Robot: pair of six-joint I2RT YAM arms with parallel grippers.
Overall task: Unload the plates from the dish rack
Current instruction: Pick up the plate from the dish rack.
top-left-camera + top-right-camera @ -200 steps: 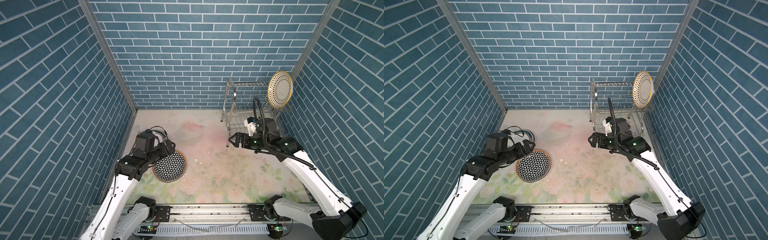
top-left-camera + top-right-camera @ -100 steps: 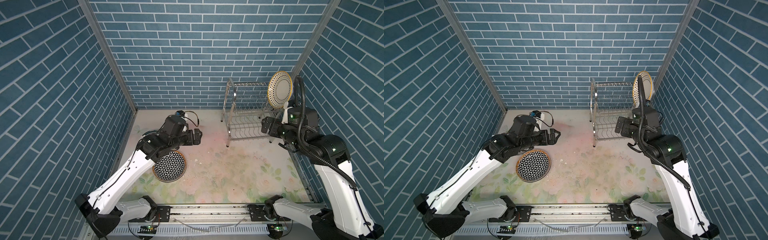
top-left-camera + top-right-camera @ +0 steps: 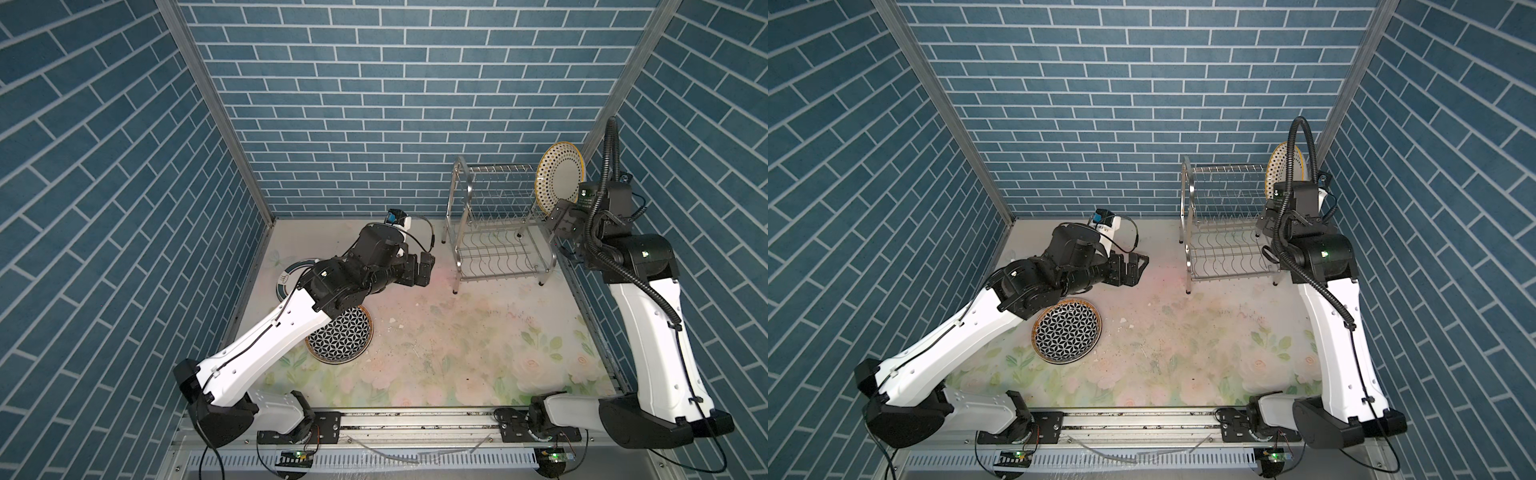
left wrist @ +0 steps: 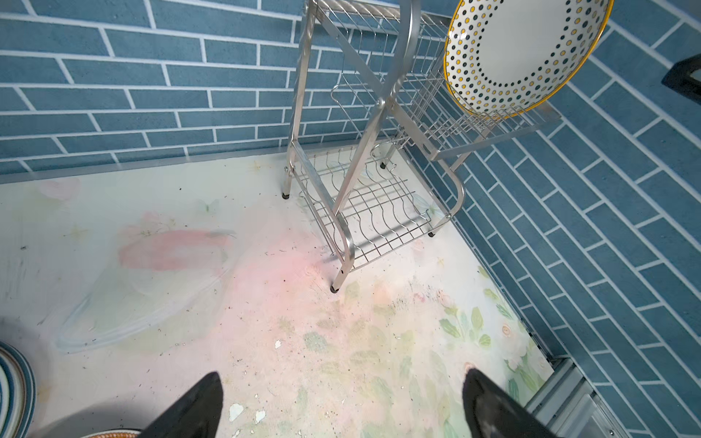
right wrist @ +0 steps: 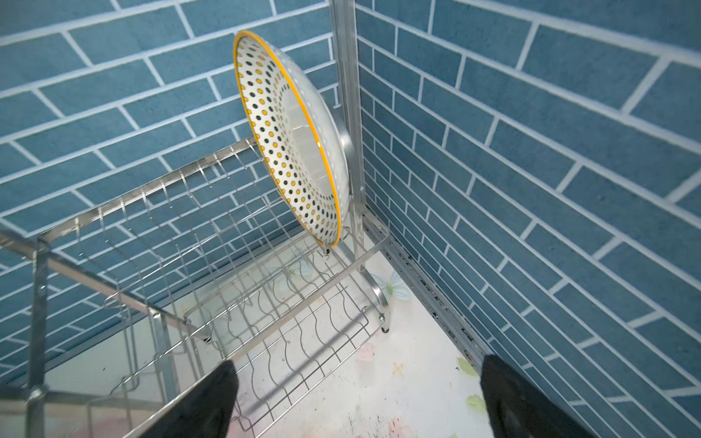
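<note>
Floral tabletop (image 3: 478,340), teal-banded plate (image 3: 289,274) half hidden behind left arm (image 3: 291,328)

1. A lab test cell dressed as a kitchen.
2. Brick-print wall panels (image 3: 374,104) meet at bare metal posts (image 3: 218,112).
3. A floral mat (image 3: 457,353) covers the floor.
4. Robot arms (image 3: 270,345) sit on a rail (image 3: 415,424) with exposed circuit boards (image 3: 296,456).
5. A dish rack (image 3: 498,255) serves as the kitchen prop.

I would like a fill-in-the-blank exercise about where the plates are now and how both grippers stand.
The dotted plate stands on the ____ tier of the dish rack.
The lattice plate lies flat on the ____.
The left gripper and the right gripper are both ____.
Missing words: upper; table; open.
</note>
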